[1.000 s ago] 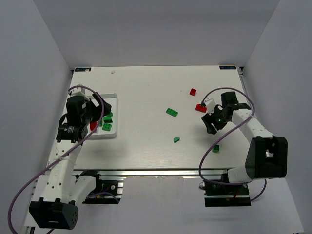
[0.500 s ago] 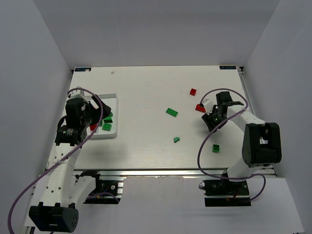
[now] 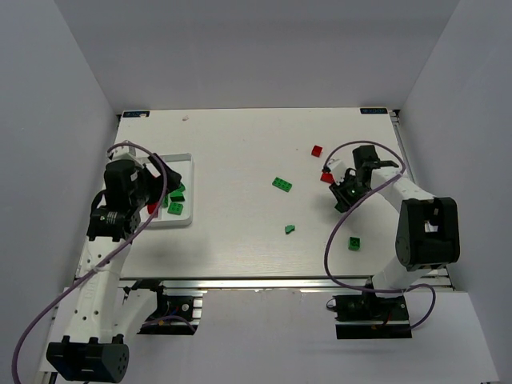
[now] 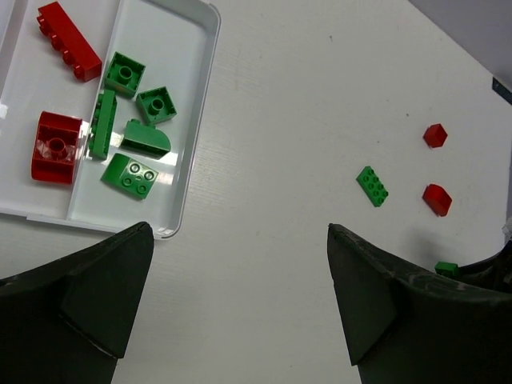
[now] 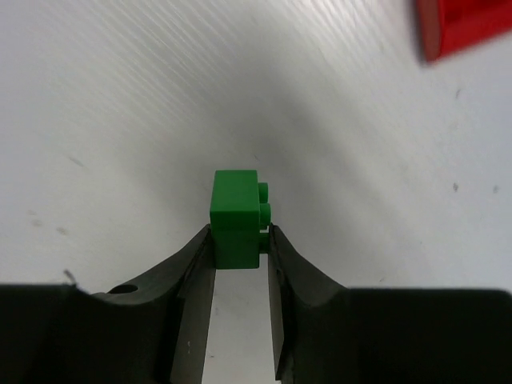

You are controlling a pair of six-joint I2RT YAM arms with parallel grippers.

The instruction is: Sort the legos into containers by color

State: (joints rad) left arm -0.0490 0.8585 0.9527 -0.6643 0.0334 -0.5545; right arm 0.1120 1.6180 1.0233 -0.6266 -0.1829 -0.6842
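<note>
Right gripper (image 5: pixel 238 244) pinching a green brick (image 5: pixel 235 204); left gripper (image 4: pixel 240 240) spread wide above the tray (image 4: pixel 204 96).

On my right wrist view, both fingers lie flat against the sides of the green brick. The jaws are narrowed to its width and its studs face 3 o'clock. I cannot tell whether it is clear of the table (image 5: pixel 120 120). A red brick (image 5: pixel 468 24) lies apart from it at 1 o'clock. From the top view, this grip sits at about 3 o'clock on the table, well apart from the tray at 9 o'clock. My left gripper has nothing between its jaws. Under it, the tray's right compartment holds five green pieces (image 4: pixel 144 138), and the compartment to its left holds two red pieces (image 4: pixel 56 146). Three loose green legos (image 3: pixel 281 184) lie between 5 and 10 o'clock of the right gripper.
</note>
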